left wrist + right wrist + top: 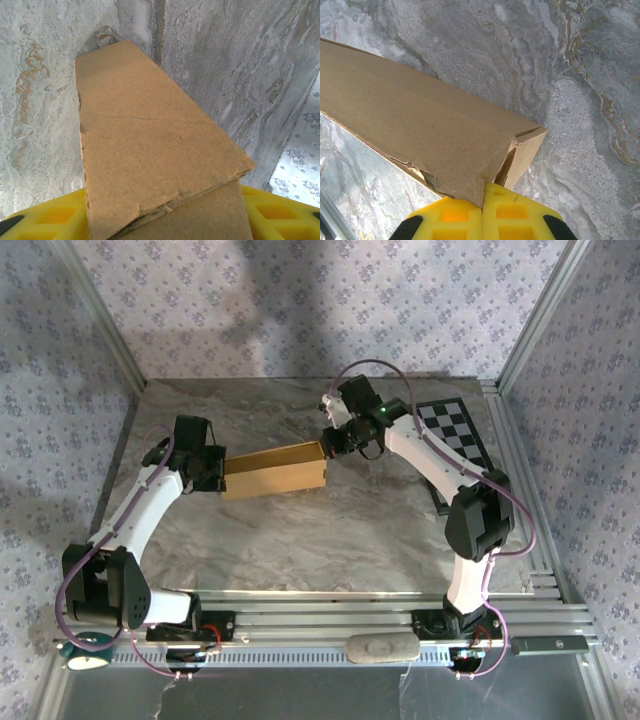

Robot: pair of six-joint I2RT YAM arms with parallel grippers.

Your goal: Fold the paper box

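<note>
top external, right gripper (326, 446) pinching paper box (275, 472), left gripper (221, 474) unclear, checkerboard (455, 428) aside

Marbled table (300, 535) under paper box (275, 472), checkerboard (455, 430) far right

1. In the top view we see bright, diffuse light from above, and the marble table (300, 540) is evenly lit with no hard glare.
2. Broad soft shadows darken the back wall (270, 290) and the left wall (50, 490).
3. The paper box (275, 472) glows a warm gold there. In the wrist views it looks a paler tan.
4. In the left wrist view the cardboard grain is sharp, and the near lower-left edge falls into shade.
5. In the right wrist view we find crisp focus, cool-toned marble and a dark shadow inside the box's open corner.
</note>
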